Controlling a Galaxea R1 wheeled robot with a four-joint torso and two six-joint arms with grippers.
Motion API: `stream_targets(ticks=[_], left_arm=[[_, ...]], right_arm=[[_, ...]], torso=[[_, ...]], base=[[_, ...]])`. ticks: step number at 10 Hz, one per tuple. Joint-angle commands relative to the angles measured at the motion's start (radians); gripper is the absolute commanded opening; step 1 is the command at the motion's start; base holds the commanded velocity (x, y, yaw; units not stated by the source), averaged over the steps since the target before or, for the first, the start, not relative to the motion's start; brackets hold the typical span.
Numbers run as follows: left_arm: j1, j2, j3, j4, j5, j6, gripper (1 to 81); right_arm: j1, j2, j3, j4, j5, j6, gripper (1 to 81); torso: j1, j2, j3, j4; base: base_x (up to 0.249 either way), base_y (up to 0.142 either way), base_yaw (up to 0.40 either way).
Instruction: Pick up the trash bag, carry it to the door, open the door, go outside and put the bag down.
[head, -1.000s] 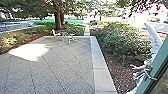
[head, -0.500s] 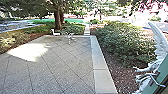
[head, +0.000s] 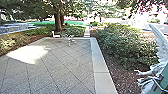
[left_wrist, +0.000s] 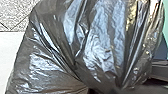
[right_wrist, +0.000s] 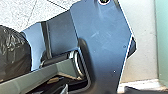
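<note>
Glossy black plastic trash bag (left_wrist: 95, 50): likely soft, slippery; best held by its gathered folds (left_wrist: 119, 79). Cannot tell either pincer's state.

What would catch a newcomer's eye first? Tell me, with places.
Probably the shiny dark trash bag, bulging large in the left wrist view. Next, in the head view, the bright sunlit patch on the left of the paved yard and the green bushes beyond its right edge.

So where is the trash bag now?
The trash bag is at the robot's left, close up in the left wrist view before speckled paving; the right wrist view shows it beside the robot's dark plate.
</note>
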Motion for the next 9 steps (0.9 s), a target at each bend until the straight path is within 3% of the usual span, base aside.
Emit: stream_targets(ticks=[1, 9], left_arm=[[-0.031, -0.003, 0.0, 0.006, 0.065, 0.0, 1.0], [-0.032, -0.003, -0.002, 0.003, 0.065, 0.0, 1.0]], right_arm=[[0.028, 0.002, 0.002, 0.003, -0.065, -0.002, 81.1], [0.029, 0.009, 0.005, -0.002, -0.067, -0.005, 81.1]], torso=[[0.0, 0.0, 0.0, 0.0], [-0.002, 0.0, 0.0, 0.0]], base=[[0.149, 0.0, 0.0], [0.144, 0.0, 0.0]])
